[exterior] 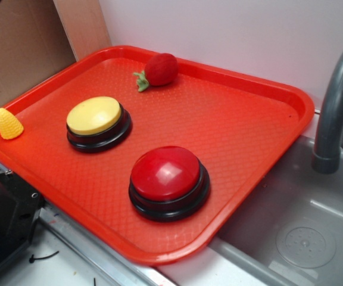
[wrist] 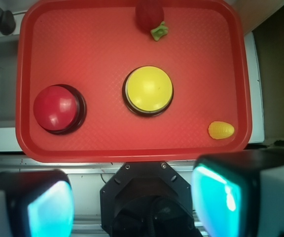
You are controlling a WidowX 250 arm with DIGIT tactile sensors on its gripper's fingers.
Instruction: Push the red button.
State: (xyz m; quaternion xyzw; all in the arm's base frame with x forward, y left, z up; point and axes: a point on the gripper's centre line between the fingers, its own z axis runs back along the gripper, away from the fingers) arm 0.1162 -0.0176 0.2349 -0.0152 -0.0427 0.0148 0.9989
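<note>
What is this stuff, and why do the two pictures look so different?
Both pictures show the same red tray, filmed by two cameras. One camera stands off to the side. The other rides on a robot arm's wrist and looks straight down. The blurry blue-glowing blocks at the bottom of that picture are the fingers of the arm's end effector, its grabbing part. They are spread apart and hold nothing. On the tray sit a red button, a yellow button, a fuzzy toy strawberry and a small yellow toy corn. Beside the tray there is a grey sink with a faucet.
</note>
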